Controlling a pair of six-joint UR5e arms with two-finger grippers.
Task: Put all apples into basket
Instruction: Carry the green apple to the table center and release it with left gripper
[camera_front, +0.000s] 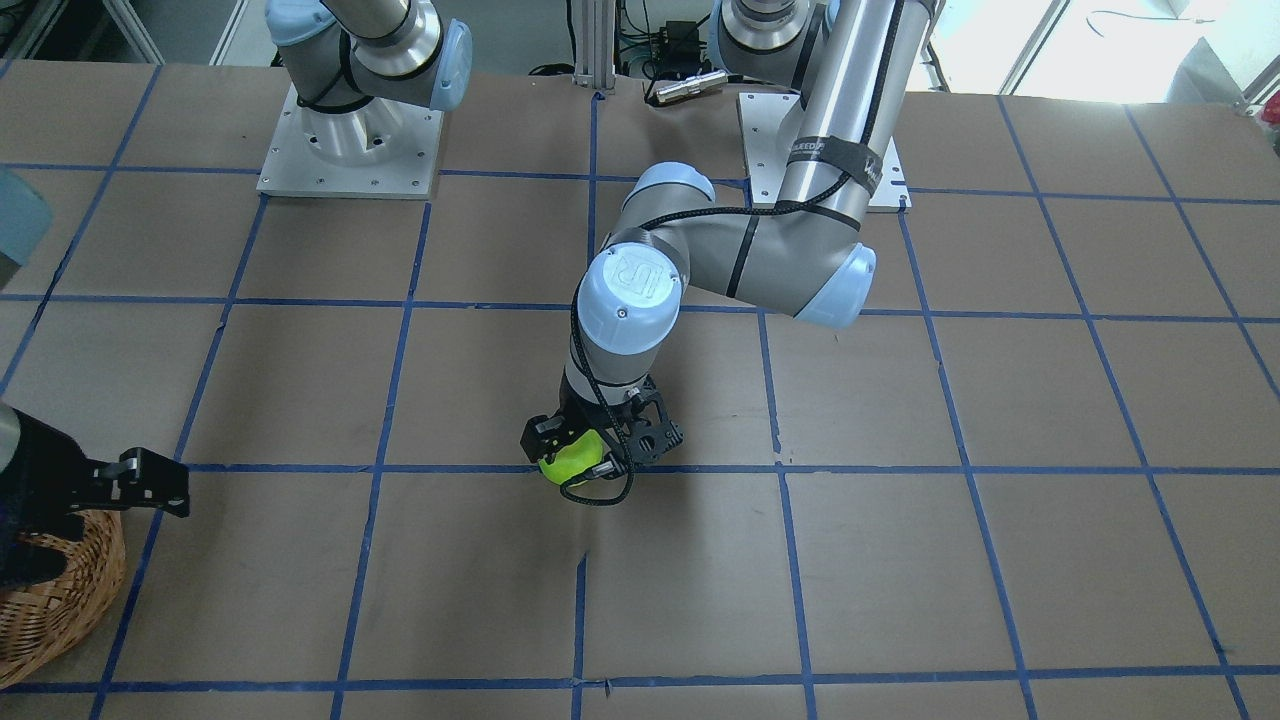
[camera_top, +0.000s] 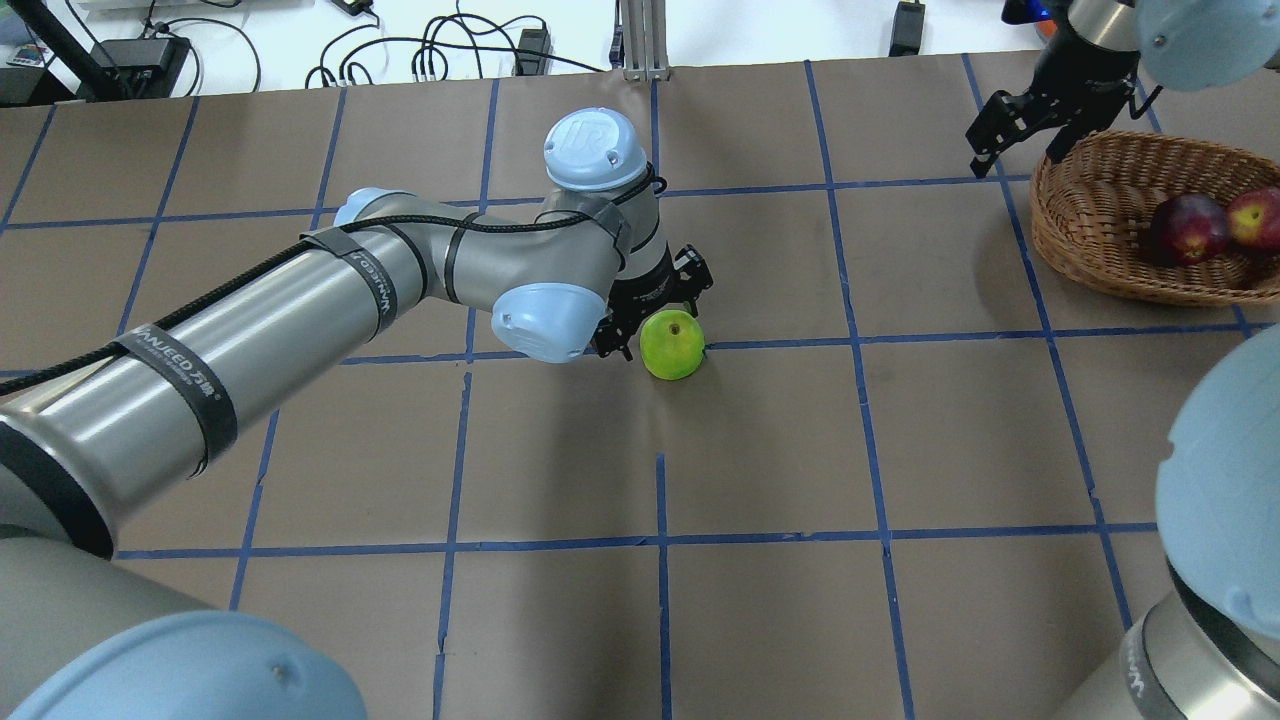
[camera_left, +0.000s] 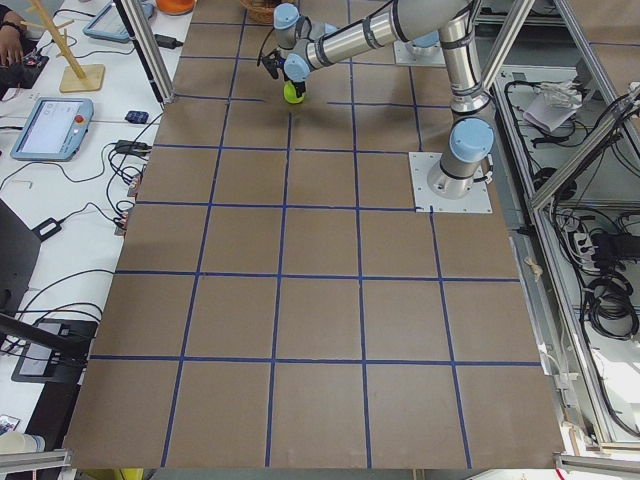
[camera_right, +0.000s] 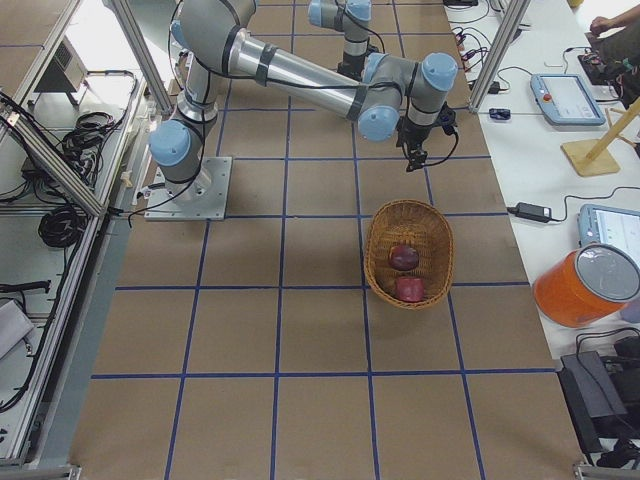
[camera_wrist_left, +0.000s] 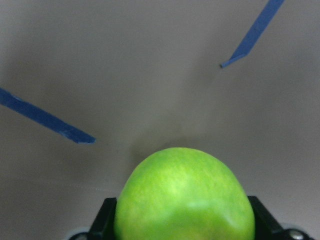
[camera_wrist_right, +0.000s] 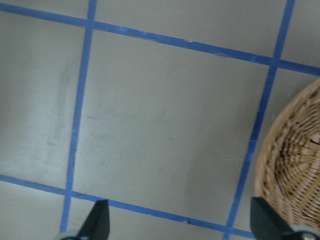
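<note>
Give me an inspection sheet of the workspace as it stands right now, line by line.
Surface: table, brown paper with a blue tape grid.
Job's things: green apple mid-table; maroon apple and red apple in the basket.
Clutter: nothing seen on the table.
Hands: left hand open above green apple; right hand open, empty, by the basket rim.
Cables: black cable strapped along the left arm; leads on the far bench.
Surroundings: teach pendants and orange tub on a side bench.
</note>
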